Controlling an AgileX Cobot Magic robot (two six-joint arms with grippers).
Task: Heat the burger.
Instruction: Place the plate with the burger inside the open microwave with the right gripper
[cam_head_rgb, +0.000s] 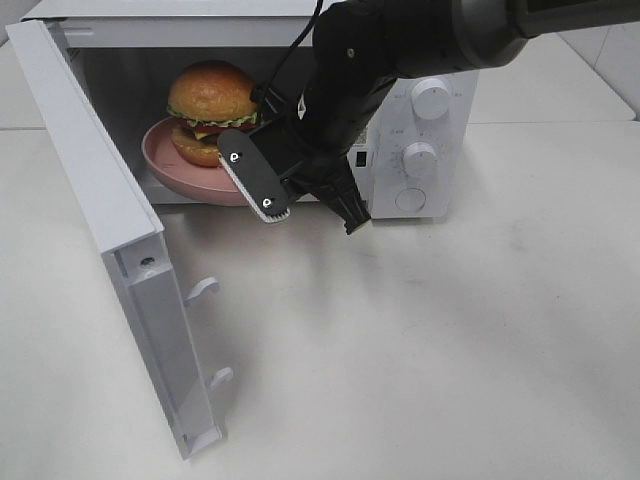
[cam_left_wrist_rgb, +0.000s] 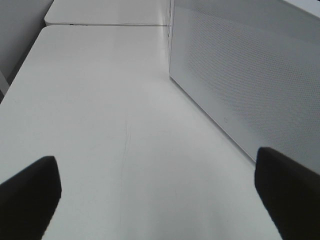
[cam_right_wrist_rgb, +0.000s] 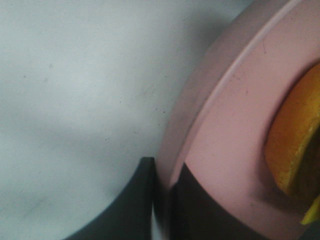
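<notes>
The burger (cam_head_rgb: 212, 105) stands on a round pink plate (cam_head_rgb: 170, 160) inside the open microwave (cam_head_rgb: 425, 130). My right gripper (cam_head_rgb: 268, 205) reaches in from the right and is shut on the plate's front rim. In the right wrist view its two dark fingertips (cam_right_wrist_rgb: 145, 200) pinch the pink plate's rim (cam_right_wrist_rgb: 235, 120), with the burger's orange bun (cam_right_wrist_rgb: 295, 145) just beyond. My left gripper (cam_left_wrist_rgb: 160, 200) is open and empty over the bare table, beside the microwave's perforated wall (cam_left_wrist_rgb: 250, 75). It does not show in the exterior high view.
The microwave door (cam_head_rgb: 110, 230) swings out wide to the left, its latch hooks (cam_head_rgb: 205, 288) facing the table. Two control knobs (cam_head_rgb: 430, 98) sit on the right front panel. A white tabletop (cam_head_rgb: 450, 350) spreads in front.
</notes>
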